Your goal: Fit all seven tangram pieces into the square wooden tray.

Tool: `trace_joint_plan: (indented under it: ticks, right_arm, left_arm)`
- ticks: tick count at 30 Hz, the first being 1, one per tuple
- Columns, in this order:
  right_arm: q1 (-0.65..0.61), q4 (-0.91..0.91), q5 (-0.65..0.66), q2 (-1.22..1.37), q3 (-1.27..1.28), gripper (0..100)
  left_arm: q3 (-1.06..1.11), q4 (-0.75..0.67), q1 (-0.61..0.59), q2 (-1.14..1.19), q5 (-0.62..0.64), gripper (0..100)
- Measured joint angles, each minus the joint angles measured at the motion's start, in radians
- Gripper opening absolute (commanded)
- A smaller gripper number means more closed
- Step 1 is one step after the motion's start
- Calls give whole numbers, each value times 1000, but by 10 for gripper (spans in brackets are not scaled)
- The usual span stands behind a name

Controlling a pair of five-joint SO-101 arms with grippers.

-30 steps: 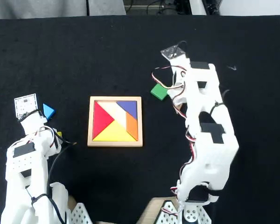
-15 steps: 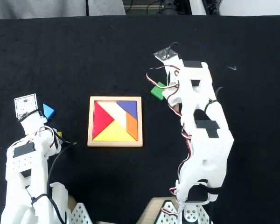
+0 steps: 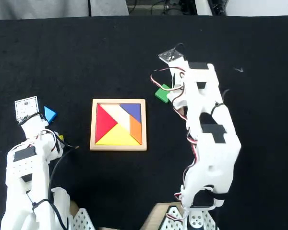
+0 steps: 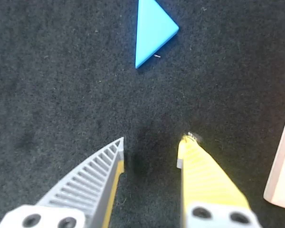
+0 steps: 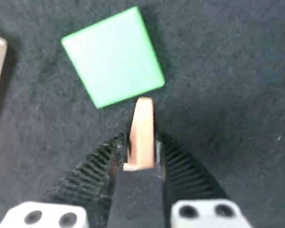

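- Black table (image 3: 62, 57).
- Right arm (image 3: 209, 139) stretches from the lower centre up to the upper centre. Its claw (image 5: 140, 141) is clamped on a thin tan piece (image 5: 143, 118), just beside the green square (image 3: 162, 93).
- Left arm (image 3: 29, 163) is folded at lower left. Its claw (image 4: 152, 145) is partly open, gripping nothing, near the blue triangle (image 3: 49, 114).
- Tray (image 3: 118, 101) lies mid-frame, between the arms.
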Motion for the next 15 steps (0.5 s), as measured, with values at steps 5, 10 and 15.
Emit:
trace_joint_plan:
  ticks: [5, 10, 15]
  right_arm:
    - [-41, 0, 0, -187, 110, 11]
    - [-126, 5, -106, -404, 256, 11]
    - [-262, 0, -365, -595, 365, 11]
  left_arm:
    - [0, 0, 0, 0, 0, 191]
    - [0, 0, 0, 0, 0, 191]
    - [0, 0, 0, 0, 0, 191]
